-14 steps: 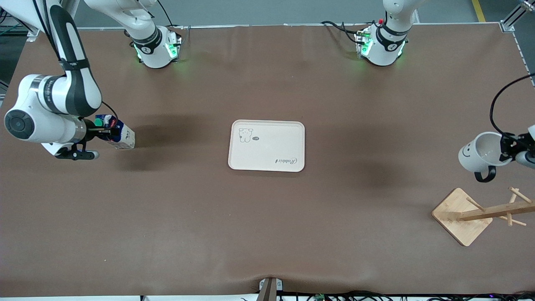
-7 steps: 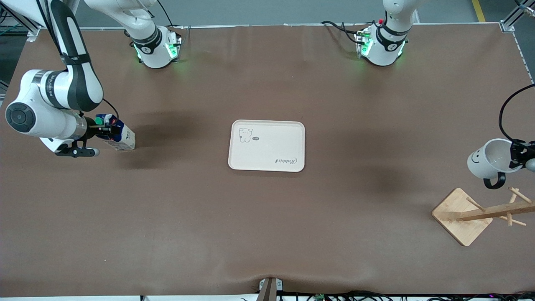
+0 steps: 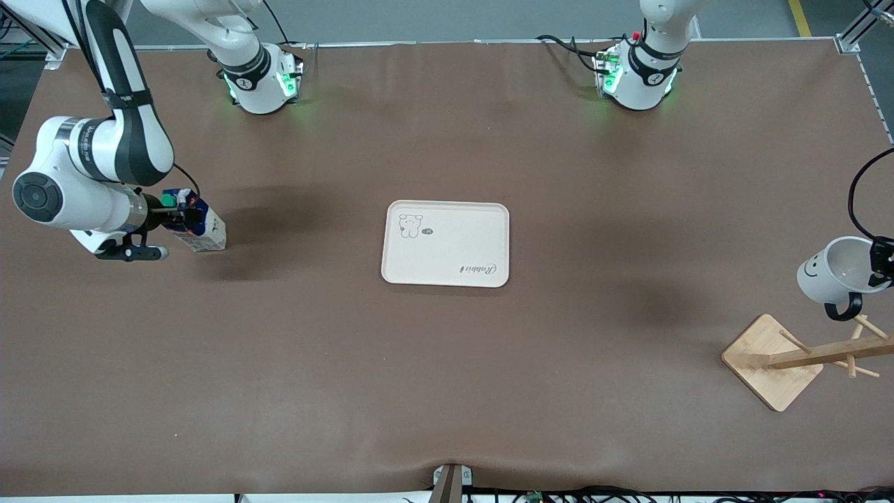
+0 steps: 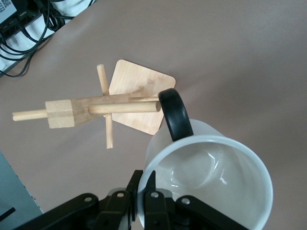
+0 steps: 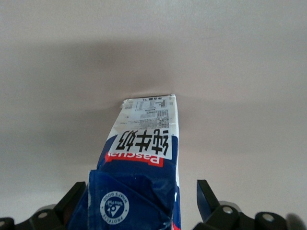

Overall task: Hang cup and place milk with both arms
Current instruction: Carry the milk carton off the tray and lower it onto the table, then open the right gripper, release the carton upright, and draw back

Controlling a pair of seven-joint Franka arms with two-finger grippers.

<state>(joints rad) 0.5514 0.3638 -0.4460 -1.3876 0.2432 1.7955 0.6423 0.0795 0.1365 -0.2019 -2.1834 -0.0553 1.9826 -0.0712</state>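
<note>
**Two arms at work: cup carried toward the rack, milk let go**

Two task items, one at each end of the desk (image 3: pixel 447 391).

Cup (image 3: pixel 831 278): white enamel, thin white rim, smiley on its side, black loop handle hanging down. The left gripper (image 4: pixel 144 203) is clamped tight on its rim at the left arm's end of the desk. A second ago the cup hung higher and farther toward the desk's middle; it now sits lower in the front view, its handle just above the rack's upper pegs. In the left wrist view one peg tip lies right by the handle loop; contact cannot be told.

Milk (image 3: pixel 198 226): gable-top carton, dark blue with red label, pale lower part, green cap. It stands on the desk at the right arm's end. The right gripper (image 5: pixel 139 203) gripped it a second ago; now the fingers (image 5: pixel 206 194) stand spread wide either side of the carton top, clear of it.

Around: a wooden mug rack (image 3: pixel 803 356), bamboo square base, post and dowel pegs, nearer the camera than the cup. A pale rounded-corner tray (image 3: pixel 482 241) with a small bear print lies mid-desk, well apart from both. Desk covering brown, matte, slightly rippled.
</note>
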